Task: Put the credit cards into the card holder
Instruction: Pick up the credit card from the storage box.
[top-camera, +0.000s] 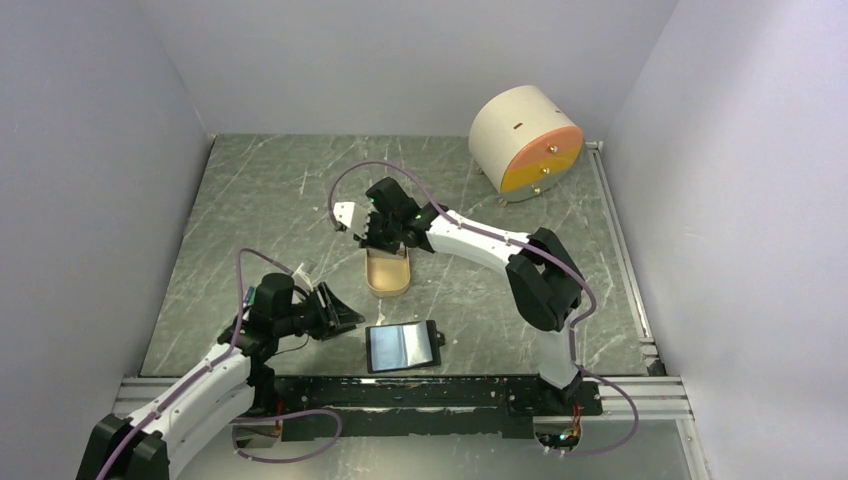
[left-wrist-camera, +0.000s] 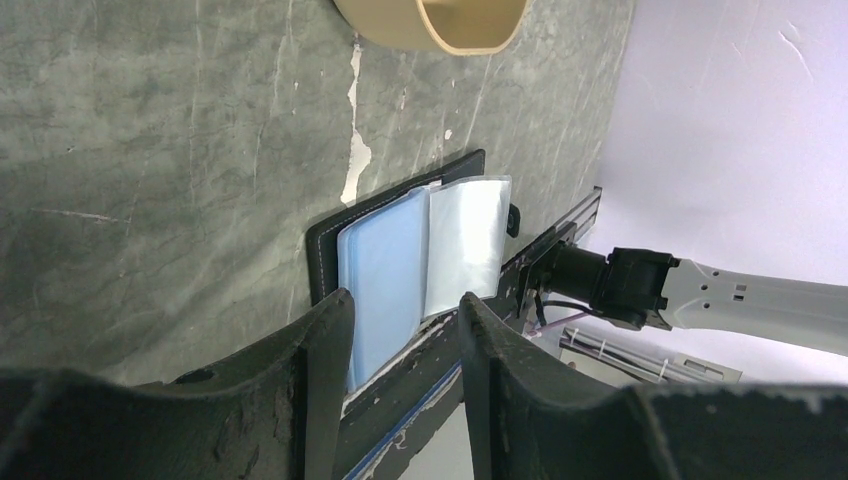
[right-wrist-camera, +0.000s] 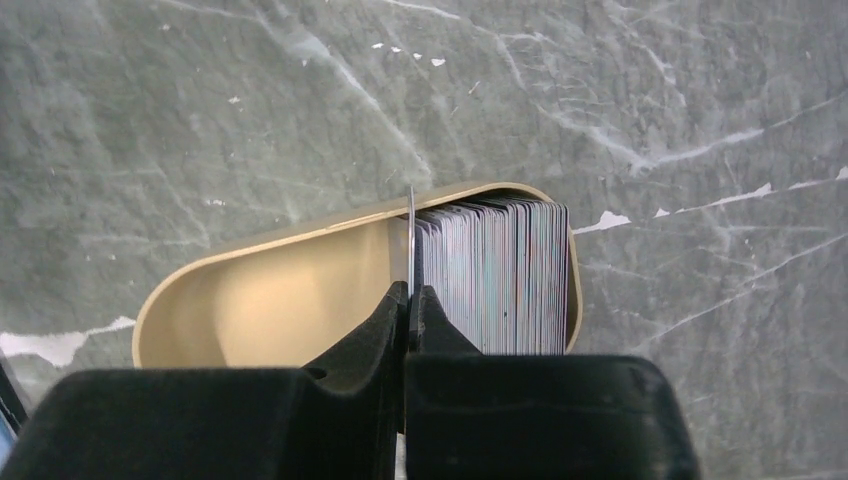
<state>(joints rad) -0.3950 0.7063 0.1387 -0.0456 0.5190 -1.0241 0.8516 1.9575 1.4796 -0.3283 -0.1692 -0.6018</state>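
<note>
— Grey-green marble table (top-camera: 250, 200) is carrying what?
— A beige drum (top-camera: 520, 135) is sitting at the back. The card holder (top-camera: 402, 345) is lying open by the near edge, the left gripper (left-wrist-camera: 405, 300) beside it partly open.
— And the credit cards (right-wrist-camera: 500, 275)?
— They are standing on edge in the tan tray (right-wrist-camera: 270, 290), mid-table. The right gripper (right-wrist-camera: 412, 300) is pinching one card (right-wrist-camera: 411, 225) at the stack's end.

Card holder (left-wrist-camera: 385, 260) lies open on table (left-wrist-camera: 150, 150); left gripper (left-wrist-camera: 405, 305), 2 jaws apart, perhaps just over it.
</note>
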